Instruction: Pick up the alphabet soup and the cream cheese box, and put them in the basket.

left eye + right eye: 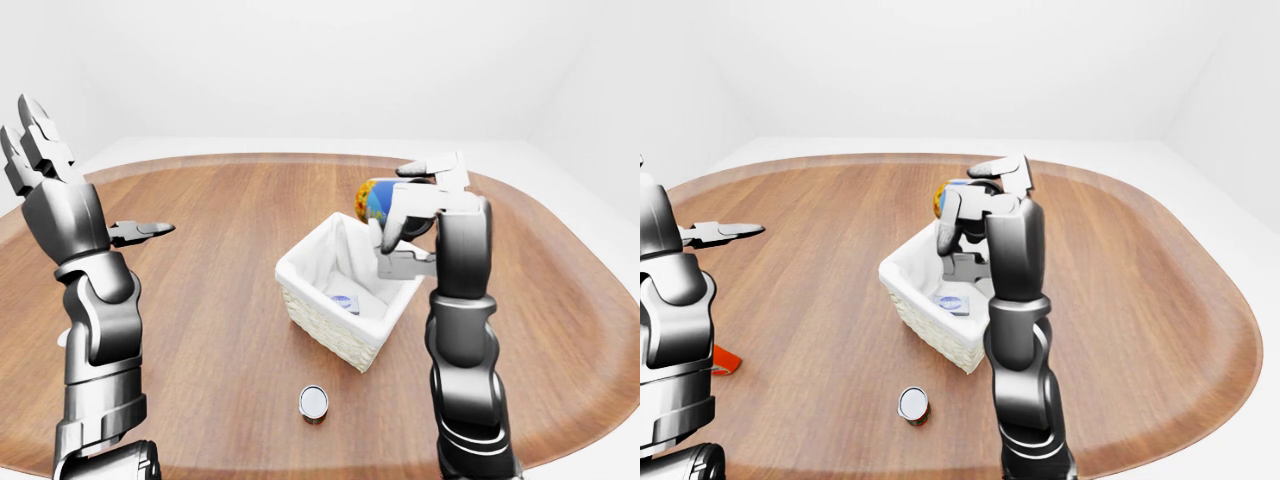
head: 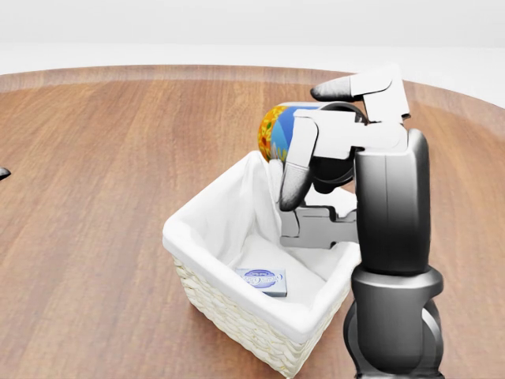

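**Inspector:** Alphabet soup, the blue-and-orange cylindrical tin (image 2: 278, 130): where is it?

**Operator:** I have it clenched in my right three-finger hand (image 2: 331, 150), lying on its side above the far rim of the white-lined wicker basket (image 2: 237, 308). The basket sits about mid-table on the oval wooden table (image 1: 220, 300). I judge the tin is held over the opening so that letting go drops it inside and not onto the wood.

**Inspector:** And the cream cheese?

**Operator:** The small flat grey-blue cream cheese box (image 2: 263, 280) lies on the liner at the basket's bottom, toward the near wall. That half looks done.

**Inspector:** Left hand?

**Operator:** Raised well clear toward the table's left edge, holding nothing. The left hand (image 1: 40, 165) has its fingers spread apart. I judge it is parked there to keep out of the way.

**Inspector:** Differences between views?

**Operator:** The head view gives the close look into the basket, but my forearm covers its right wall. The eye views show what it omits: a small silver-topped can (image 1: 313, 402) standing near the table's near edge, and, in the right-eye view only, a red-orange object (image 1: 725, 362) by the left edge, partly hidden behind my arm.
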Available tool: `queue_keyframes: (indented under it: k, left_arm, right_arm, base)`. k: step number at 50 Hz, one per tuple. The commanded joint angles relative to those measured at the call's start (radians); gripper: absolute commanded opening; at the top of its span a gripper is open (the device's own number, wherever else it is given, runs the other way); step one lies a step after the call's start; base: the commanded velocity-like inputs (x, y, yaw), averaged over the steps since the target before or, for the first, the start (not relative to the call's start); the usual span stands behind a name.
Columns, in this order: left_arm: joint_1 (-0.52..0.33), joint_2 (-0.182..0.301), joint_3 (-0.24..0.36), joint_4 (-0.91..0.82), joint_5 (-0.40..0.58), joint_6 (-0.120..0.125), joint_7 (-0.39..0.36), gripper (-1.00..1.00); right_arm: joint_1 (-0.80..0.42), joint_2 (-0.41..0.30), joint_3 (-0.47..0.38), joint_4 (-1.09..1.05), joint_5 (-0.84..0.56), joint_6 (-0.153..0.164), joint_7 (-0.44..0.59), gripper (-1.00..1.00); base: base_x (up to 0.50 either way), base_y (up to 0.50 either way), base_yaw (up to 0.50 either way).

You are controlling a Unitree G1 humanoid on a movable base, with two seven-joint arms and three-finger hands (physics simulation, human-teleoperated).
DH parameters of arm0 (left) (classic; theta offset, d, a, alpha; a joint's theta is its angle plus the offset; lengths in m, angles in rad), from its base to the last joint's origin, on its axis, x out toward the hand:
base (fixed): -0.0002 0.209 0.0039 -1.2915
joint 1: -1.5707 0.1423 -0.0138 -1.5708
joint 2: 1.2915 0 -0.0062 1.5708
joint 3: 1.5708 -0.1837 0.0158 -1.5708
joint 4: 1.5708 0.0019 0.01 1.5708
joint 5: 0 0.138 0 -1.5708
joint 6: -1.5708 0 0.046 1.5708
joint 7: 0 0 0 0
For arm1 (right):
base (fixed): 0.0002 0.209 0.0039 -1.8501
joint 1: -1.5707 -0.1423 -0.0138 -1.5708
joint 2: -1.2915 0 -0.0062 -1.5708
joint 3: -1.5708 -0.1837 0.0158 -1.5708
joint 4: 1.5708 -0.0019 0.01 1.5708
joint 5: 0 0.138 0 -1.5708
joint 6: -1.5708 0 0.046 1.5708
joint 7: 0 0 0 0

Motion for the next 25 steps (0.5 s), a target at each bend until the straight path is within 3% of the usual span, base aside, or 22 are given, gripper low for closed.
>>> queue_keyframes:
  k: [1,2,11,25]
  left_arm:
    - [-0.001,0.0,0.0,0.003,-0.001,0.0,0.002,1.0]
    - [0.0,0.0,-0.002,0.006,0.0,0.0,0.005,1.0]
    - [0.001,-0.002,0.001,-0.004,-0.002,0.0,0.001,1.0]
    - [0.001,0.0,0.004,0.0,-0.015,0.0,0.011,1.0]
  right_arm:
    - [-0.135,0.013,-0.043,0.223,-0.033,0.0,0.02,-1.0]
    - [-0.153,0.017,-0.076,0.272,0.005,0.0,-0.005,-1.0]
    - [-0.267,-0.004,-0.084,0.418,0.033,0.0,-0.025,-1.0]
    - [-0.411,-0.004,-0.06,0.647,-0.061,0.0,0.003,-1.0]
  base:
    - [0.0,0.0,0.0]
    - [0.0,0.0,0.0]
    - [0.0,0.0,0.0]
    - [0.0,0.0,0.0]
